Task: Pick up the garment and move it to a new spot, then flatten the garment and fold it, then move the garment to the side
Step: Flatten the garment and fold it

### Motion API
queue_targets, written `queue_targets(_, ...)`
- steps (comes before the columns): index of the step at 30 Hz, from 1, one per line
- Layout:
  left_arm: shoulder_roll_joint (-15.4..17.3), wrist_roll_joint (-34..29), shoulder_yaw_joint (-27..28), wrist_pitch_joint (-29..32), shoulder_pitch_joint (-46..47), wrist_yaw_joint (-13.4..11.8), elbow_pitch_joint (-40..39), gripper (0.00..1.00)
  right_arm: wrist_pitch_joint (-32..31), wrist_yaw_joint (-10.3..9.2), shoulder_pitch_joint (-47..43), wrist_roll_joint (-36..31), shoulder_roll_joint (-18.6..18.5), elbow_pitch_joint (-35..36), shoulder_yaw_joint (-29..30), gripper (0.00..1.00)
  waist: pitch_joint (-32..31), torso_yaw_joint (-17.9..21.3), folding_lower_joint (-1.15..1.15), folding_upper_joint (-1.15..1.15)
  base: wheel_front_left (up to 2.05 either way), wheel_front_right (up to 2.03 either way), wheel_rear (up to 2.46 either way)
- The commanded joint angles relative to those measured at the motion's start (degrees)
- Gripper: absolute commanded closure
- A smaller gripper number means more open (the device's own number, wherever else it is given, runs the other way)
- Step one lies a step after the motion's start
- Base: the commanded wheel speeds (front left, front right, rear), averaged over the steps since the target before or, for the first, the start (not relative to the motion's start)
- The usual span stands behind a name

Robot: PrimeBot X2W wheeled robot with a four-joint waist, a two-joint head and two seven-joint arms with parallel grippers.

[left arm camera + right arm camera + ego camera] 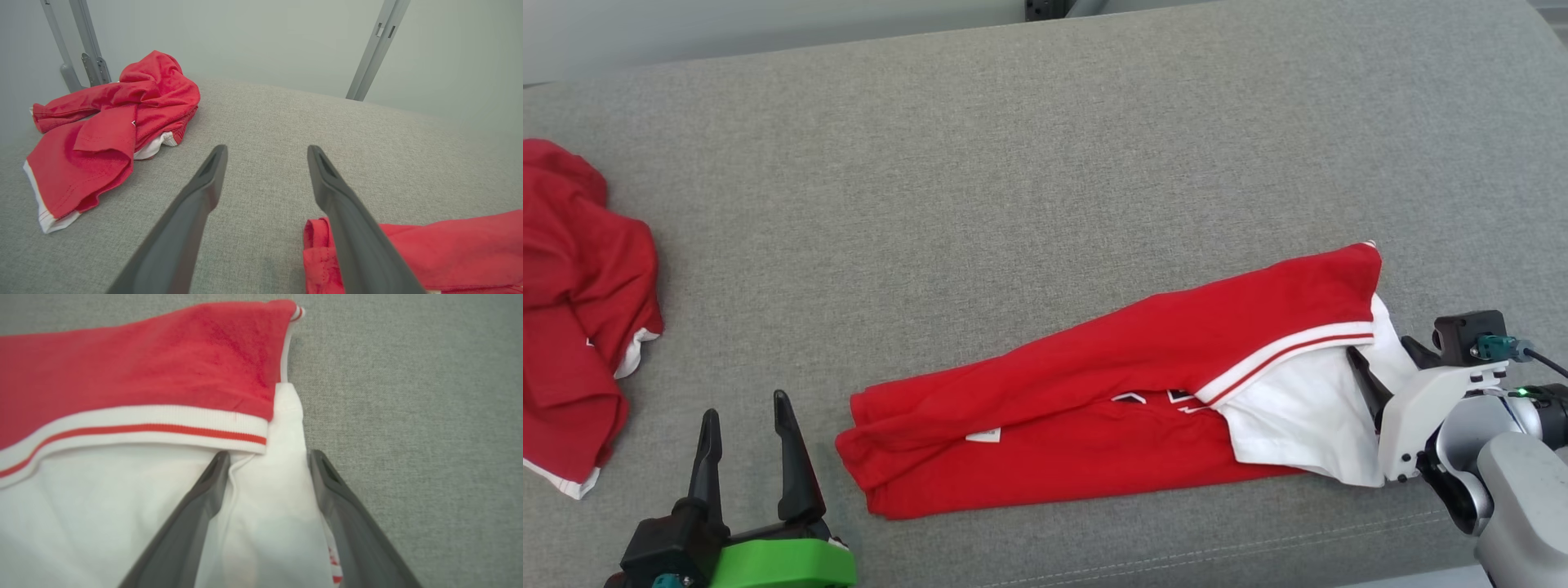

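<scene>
From the head view I see the folded garment (pixel 1094 392) lying along the cushion's (pixel 1013 163) near edge, toward its right end. Left wrist view: the left gripper (pixel 266 149) has its jaws wide apart and empty. Right wrist view: the right gripper (pixel 269 454) has its jaws spread, straddling the garment's white fold.

This looks like a robotics lab or test station, not a home. The work surface is a broad grey upholstered pad (pixel 1045 147) with a stitched seam (pixel 1258 545) near its front edge, set before a bare pale wall (pixel 265 36). Grey metal frame struts (pixel 375 51) with a bolted bracket (pixel 96 67) rise behind it, and a folded red-and-white garment (pixel 1094 384) and a crumpled red garment (pixel 580 310) lie on the fabric.
</scene>
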State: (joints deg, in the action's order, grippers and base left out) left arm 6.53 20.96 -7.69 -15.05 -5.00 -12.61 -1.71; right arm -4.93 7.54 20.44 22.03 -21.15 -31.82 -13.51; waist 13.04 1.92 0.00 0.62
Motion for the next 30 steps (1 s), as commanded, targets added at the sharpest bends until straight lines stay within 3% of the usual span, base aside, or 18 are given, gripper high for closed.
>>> queue_targets(1,-0.58,-0.89,0.78,-0.14,-0.75,1.12,0.37,0.0,0.47,-0.1,0.7,0.25,-0.16,-1.73,0.23,0.0,-0.34,-0.67,0.0,-0.62,0.0,0.0,0.0)
queue_targets(10,-2.58,-2.74,3.56,-0.14,-1.5,4.94,1.28,0.0,0.46,-0.1,1.92,3.22,0.52,-8.14,-1.41,0.0,-0.95,-1.63,0.0,-0.62,0.0,0.0,0.0)
queue_targets(12,-2.96,-3.46,4.25,-0.14,-1.49,6.57,1.75,0.0,-0.9,-0.03,2.56,6.58,1.4,-9.44,-3.41,0.0,-1.03,-1.73,0.0,-0.62,0.0,0.0,0.0)
queue_targets(13,-3.02,-3.4,4.52,-0.14,-1.53,7.15,2.07,0.0,-1.23,-0.02,2.7,7.92,1.53,-9.48,-4.32,0.61,-1.03,-1.77,0.0,-0.62,0.0,0.0,0.0)
queue_targets(14,-3.08,-3.61,4.71,-0.14,-1.57,7.68,2.35,0.0,-1.62,0.0,2.83,9.97,1.98,-9.52,-4.79,1.0,-1.06,-1.83,0.0,-0.62,0.0,0.0,0.0)
queue_targets(20,-3.44,-4.99,5.78,-0.15,-1.81,10.55,3.56,0.0,-2.64,-0.01,3.06,22.04,0.35,-8.89,-4.34,1.0,-2.08,-2.25,0.0,-0.62,0.0,0.0,0.0)
queue_targets(30,-3.59,-6.5,6.86,-0.15,-3.62,14.67,6.13,0.0,-0.58,-0.11,1.75,29.69,-10.53,-16.11,3.59,1.0,-6.48,-3.03,0.0,-0.62,0.0,0.0,0.0)
